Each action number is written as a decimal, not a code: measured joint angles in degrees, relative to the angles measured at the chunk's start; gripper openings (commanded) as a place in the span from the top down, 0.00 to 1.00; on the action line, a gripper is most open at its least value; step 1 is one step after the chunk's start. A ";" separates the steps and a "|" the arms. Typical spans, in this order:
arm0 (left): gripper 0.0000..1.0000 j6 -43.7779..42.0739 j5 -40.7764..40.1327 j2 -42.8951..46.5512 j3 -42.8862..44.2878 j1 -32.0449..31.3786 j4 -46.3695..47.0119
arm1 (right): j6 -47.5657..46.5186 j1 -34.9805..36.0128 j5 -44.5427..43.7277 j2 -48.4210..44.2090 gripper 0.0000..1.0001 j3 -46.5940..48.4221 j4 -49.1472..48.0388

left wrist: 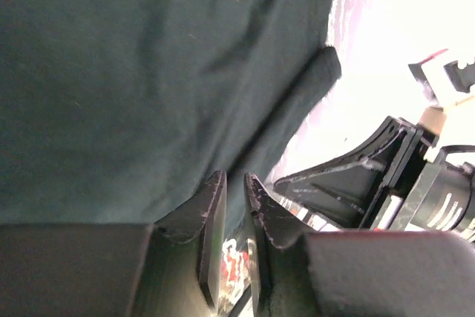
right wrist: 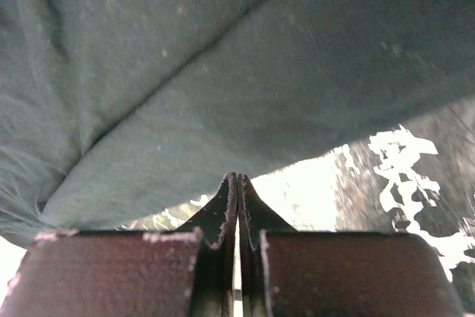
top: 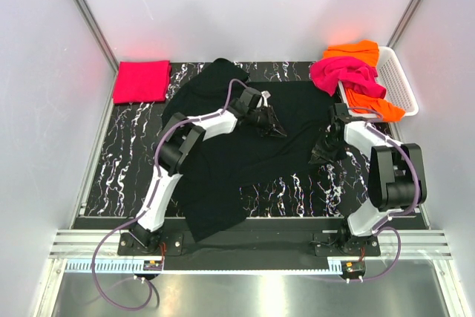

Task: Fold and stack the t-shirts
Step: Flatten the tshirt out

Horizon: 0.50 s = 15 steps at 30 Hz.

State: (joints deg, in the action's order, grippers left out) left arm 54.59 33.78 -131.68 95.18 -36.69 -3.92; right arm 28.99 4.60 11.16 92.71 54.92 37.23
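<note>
From above, the black t-shirt (top: pixel 245 161) lies spread on the worktop (top: pixel 126 157), with the left claw (top: pixel 273 122) on its middle and the right claw (top: pixel 325 150) at its right edge. A folded red-pink t-shirt (top: pixel 141 82) sits beyond its left side, and the magenta t-shirt (top: pixel 343 73) and orange t-shirt (top: pixel 373 105) are heaped in a basket (top: pixel 404 83) beyond its right. The left wrist view shows the left claw (left wrist: pixel 235 187) nearly closed, empty above the shirt, and the right wrist view shows the right claw (right wrist: pixel 237 180) pressed together on the hem.

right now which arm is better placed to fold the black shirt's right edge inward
Right: the right gripper is at the black shirt's right edge, apparently pinching it; the left gripper sits mid-shirt.
</note>
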 measured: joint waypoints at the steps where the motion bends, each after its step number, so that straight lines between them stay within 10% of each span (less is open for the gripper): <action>1: 0.81 1.03 -0.17 -0.63 0.00 -0.02 0.68 | -0.02 0.00 0.24 0.68 1.00 -0.02 -0.66; 15: 0.81 5.35 -3.61 -3.19 -0.59 1.99 1.51 | 4.92 -0.04 -0.70 2.64 1.00 -2.71 -2.95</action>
State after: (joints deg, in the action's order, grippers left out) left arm 59.94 30.17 -134.87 94.59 -34.70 -2.42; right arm 33.91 4.56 10.46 95.35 52.21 34.28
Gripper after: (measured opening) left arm 0.193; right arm 0.010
